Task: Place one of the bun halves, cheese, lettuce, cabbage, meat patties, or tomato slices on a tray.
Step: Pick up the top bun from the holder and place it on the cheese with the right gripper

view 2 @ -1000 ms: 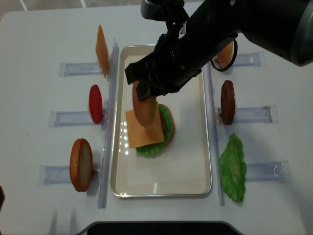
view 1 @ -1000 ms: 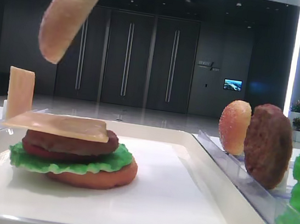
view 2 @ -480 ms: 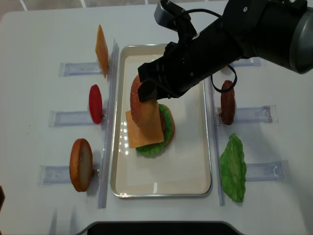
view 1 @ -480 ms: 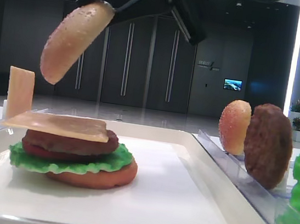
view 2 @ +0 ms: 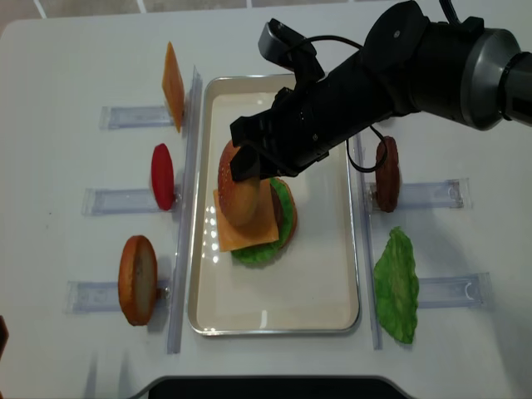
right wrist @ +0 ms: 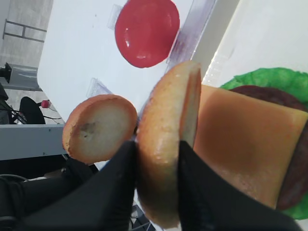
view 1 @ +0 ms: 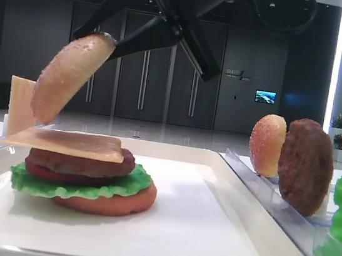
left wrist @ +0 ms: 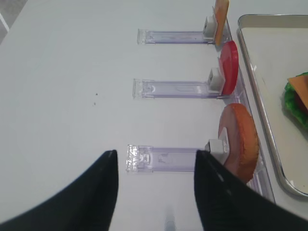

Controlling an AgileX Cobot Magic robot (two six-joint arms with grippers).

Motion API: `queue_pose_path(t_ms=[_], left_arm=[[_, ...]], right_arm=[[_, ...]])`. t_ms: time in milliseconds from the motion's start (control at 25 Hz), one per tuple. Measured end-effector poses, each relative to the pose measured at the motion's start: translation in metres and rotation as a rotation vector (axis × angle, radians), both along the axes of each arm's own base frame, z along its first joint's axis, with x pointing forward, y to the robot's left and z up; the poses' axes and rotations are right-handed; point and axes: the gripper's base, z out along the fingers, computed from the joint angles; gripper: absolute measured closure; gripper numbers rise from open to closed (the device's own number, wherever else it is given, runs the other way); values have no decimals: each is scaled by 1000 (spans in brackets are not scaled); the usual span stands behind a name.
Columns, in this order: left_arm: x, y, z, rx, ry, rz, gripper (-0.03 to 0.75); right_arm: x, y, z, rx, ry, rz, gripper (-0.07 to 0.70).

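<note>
tray [view 2: 332, 274]: mid-bench, carrying stack | cheese [view 1: 71, 142]: topmost on stack | top bun [view 1: 66, 83]: tilted just above cheese; likely light, stiff, slick dome, best pinched across edges | right gripper [right wrist: 156, 192]: clamped on bun rim | left gripper [left wrist: 154, 192]: spread, empty

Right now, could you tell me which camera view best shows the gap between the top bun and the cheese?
The low exterior view: the tilted top bun hangs just above the cheese. The overhead and right wrist views overlap the two, hiding the gap. The left wrist view misses the bun.
</note>
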Motion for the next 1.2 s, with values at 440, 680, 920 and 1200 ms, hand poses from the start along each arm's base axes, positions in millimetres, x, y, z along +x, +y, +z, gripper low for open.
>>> queue_pose_path(t_ms=[440,680,920,1200], left_arm=[[0,0,0,0,0,0,325],[0,0,0,0,0,0,325],[0,0,0,0,0,0,325],[0,0,0,0,0,0,325]], right_arm=[[-2,-1,-7,7,36,-26,450],[-5,-1,-14,-5,46,-38,450],[-5,0,-14,-6,38,-45,450],[-4,0,-14,-6,34,-54,450]])
